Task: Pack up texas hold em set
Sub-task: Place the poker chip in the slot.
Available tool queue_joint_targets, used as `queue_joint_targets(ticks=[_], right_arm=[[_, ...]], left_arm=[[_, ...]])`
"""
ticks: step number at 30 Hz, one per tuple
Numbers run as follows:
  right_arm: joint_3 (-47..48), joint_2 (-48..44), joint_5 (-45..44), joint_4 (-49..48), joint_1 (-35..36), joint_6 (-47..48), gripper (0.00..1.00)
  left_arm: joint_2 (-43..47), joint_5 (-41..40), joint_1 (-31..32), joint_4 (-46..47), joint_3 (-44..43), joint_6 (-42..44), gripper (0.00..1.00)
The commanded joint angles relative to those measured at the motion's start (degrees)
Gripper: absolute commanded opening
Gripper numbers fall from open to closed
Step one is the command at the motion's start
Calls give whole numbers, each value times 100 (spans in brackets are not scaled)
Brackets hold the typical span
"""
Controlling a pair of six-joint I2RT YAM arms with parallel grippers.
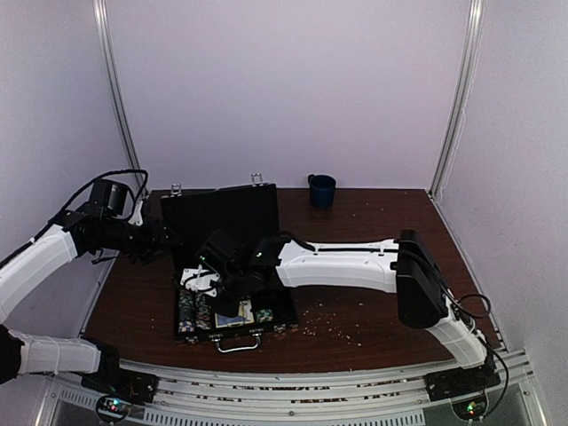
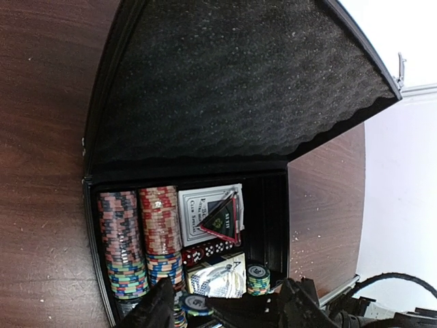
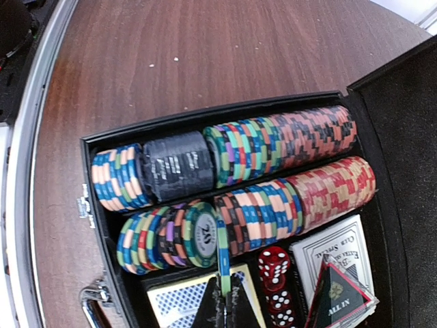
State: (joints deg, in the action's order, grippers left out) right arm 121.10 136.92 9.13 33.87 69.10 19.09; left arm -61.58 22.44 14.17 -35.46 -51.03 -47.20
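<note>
Green chip (image 3: 223,249) — seemingly — in right hand (image 3: 224,295)

1. Table (image 3: 205,55): dark wood-grain top, smooth, low sheen, speckled with pale crumbs.
2. Case lid lining (image 2: 239,82): black egg-crate foam, matt, rippled texture.
3. Case handle (image 3: 92,297): bright polished metal, reflective.
4. Poker chips (image 3: 287,147): smooth, satin finish, striped multicolour edges.
5. Dice (image 3: 273,263): glossy red plastic, slightly translucent, white pips.
6. Card deck (image 2: 198,212): printed paperboard box, light gloss.
</note>
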Motion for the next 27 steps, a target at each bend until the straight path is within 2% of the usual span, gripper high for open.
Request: queue_joint_targets(ticks=[1,18,27], right_arm=[[161,134,-119,-118,-129,244,0],[254,-6,580,-169,-119,200,0],[314,164,600,-232,-30,202,0]], left_arm=[[198,-183,-38,-49,-139,-174,53],[455,-297,-38,-246,-166,-275,53],[611,-328,-42,-420,-162,-266,53]])
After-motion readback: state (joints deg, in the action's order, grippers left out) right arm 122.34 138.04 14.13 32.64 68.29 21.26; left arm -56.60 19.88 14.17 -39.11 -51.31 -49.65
